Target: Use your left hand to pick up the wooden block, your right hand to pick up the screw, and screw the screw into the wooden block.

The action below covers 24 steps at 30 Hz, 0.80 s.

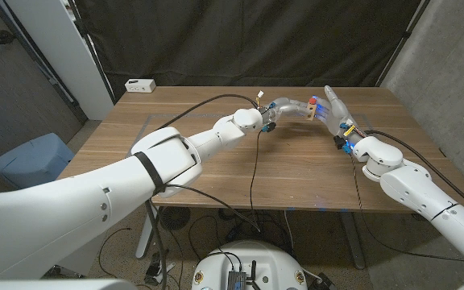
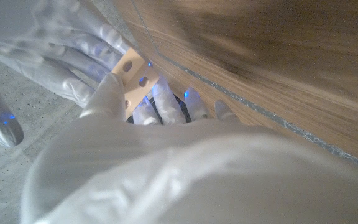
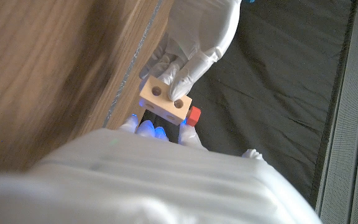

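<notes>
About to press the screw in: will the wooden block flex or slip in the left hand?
Probably rigid: the wooden block looks solid with drilled holes. It may pivot, since the left hand pinches it by only a few fingers. Likely light, being small.

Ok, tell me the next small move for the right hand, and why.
Probably ease the right hand in and start turning the screw into the wooden block. The left hand holds the block up above the table, with open holes facing the right wrist camera, and the screw's red head sits right against the block's side. How deep it already sits cannot be told.
</notes>
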{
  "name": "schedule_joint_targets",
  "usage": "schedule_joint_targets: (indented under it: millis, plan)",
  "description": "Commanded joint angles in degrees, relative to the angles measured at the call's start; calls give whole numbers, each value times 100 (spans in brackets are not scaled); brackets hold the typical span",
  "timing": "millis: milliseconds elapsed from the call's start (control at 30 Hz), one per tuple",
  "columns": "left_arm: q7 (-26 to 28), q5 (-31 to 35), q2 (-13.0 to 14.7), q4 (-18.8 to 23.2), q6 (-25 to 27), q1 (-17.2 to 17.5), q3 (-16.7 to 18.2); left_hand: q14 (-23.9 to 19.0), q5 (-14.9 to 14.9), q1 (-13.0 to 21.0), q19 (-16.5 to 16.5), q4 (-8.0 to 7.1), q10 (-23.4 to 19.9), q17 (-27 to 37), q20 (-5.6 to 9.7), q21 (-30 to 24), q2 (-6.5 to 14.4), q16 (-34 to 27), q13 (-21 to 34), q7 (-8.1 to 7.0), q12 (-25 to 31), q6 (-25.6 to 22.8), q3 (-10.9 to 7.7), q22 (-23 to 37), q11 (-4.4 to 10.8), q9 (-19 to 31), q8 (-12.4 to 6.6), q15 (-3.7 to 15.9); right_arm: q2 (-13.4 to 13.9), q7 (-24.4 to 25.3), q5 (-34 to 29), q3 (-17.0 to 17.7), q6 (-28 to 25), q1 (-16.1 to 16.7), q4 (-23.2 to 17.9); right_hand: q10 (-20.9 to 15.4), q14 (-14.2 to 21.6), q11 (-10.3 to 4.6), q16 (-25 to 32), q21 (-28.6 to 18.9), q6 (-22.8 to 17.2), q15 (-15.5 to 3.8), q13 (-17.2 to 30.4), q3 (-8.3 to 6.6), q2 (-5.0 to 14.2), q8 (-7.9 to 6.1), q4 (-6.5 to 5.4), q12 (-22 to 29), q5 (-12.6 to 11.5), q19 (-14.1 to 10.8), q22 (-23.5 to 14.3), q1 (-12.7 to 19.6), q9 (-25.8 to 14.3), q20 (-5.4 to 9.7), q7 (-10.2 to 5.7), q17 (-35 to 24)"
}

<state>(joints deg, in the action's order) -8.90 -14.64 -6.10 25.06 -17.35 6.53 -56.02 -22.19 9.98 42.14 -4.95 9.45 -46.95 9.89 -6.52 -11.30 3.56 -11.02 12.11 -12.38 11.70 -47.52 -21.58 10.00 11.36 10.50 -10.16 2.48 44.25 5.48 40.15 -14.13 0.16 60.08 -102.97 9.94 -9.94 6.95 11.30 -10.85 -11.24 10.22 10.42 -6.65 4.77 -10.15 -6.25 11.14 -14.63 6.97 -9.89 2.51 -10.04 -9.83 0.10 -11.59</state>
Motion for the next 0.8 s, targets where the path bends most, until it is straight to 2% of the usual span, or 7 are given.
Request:
schedule_joint_targets:
  millis: [33,133,167,433,800]
  plan:
    - [-25,2,-8,0,-56,3,-4,-60,22,-37,-27,-72,5,14,-18,-2,-7,-10,10,-50,10,-144,-72,23,8,18,-63,402,35,28,19,-6,7,57,-90,883,-1175,-5,26,-20,-25,-18,12,-17,5,-40,-49,0,-35,15,-10,-28,-7,-29,4,-11]
    - [-39,4,-5,0,-94,11,1,-66,23,-34,-28,-70,10,13,-23,-3,-7,-12,10,-50,8,-148,-72,23,13,19,-65,390,61,68,27,25,6,124,-147,881,-1176,-1,25,-19,-23,-20,12,-17,5,-39,-50,1,-36,18,-10,-27,-7,-27,0,-10]
    - [-50,9,1,0,-126,15,-1,-57,23,-35,-28,-72,0,14,-27,-3,-7,-9,10,-50,13,-152,-72,23,-30,19,-66,395,82,97,27,44,-2,171,-191,883,-1175,-1,25,-18,-25,-20,12,-17,5,-39,-50,0,-36,20,-10,-26,-7,-30,-1,-10]
    - [-108,7,23,0,-260,55,33,-66,25,-25,-28,-67,-1,12,-14,-3,-8,-12,9,-50,13,-157,-73,24,20,19,-67,400,128,173,46,98,-26,296,-305,879,-1177,-4,25,-20,-27,-25,12,-18,8,-40,-51,1,-39,18,-10,-22,-7,-30,-3,-9]
    - [-120,4,31,0,-243,75,58,-70,25,-23,-33,-67,1,12,-19,-5,-10,-14,9,-51,12,-163,-70,24,0,19,-68,401,189,256,47,153,-85,398,-445,874,-1173,3,26,-22,-29,-24,12,-20,11,-40,-52,3,-42,17,-10,-16,-7,-27,-4,-7]
